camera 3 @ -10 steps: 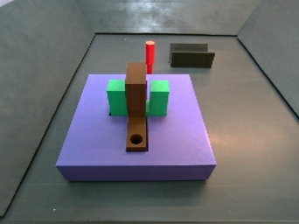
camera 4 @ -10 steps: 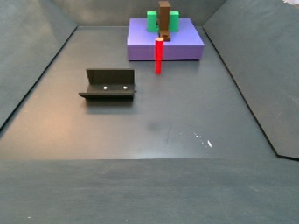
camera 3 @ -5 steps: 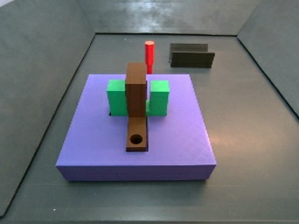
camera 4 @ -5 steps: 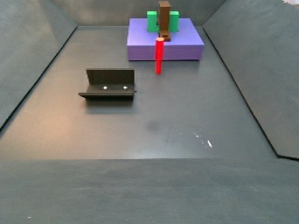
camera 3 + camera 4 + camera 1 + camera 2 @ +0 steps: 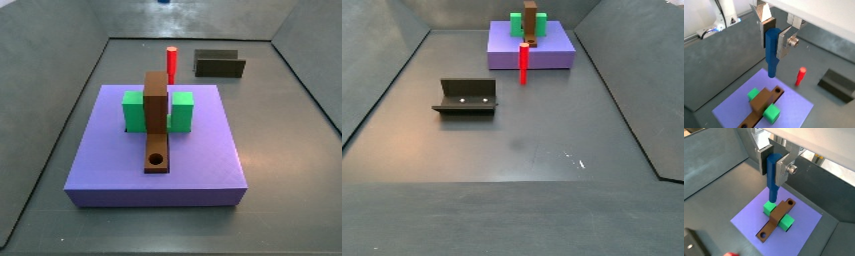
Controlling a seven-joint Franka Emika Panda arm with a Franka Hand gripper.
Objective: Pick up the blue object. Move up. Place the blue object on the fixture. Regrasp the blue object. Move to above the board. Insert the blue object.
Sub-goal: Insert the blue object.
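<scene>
Jaws: we see the gripper (image 5: 776,34) pinching the blue object (image 5: 772,52) between its silver plates in both wrist views (image 5: 773,174); the peg hangs upright, its lower end free below the fingers (image 5: 783,168).
Gripper place: high over the worktop, above the violet slab (image 5: 791,230). In a side view only a small blue tip (image 5: 164,3) shows at the top edge, which we take for the peg's end.
Open room: air all round the peg's lower end; nothing touches it.
Peg to board: in a wrist view the tip hangs high above the board (image 5: 762,106), well clear of it; the hole (image 5: 158,160) is open.
Board: a brown plank lying between two green blocks (image 5: 178,110) on the slab.
Red peg: upright (image 5: 524,63) on the floor just beside the slab's edge, apart from the jaws.
Fixture: dark bracket (image 5: 466,97) standing well apart from the slab.
Worktop: grey floor (image 5: 543,140), walled on the sides, mostly bare in front of the fixture.
</scene>
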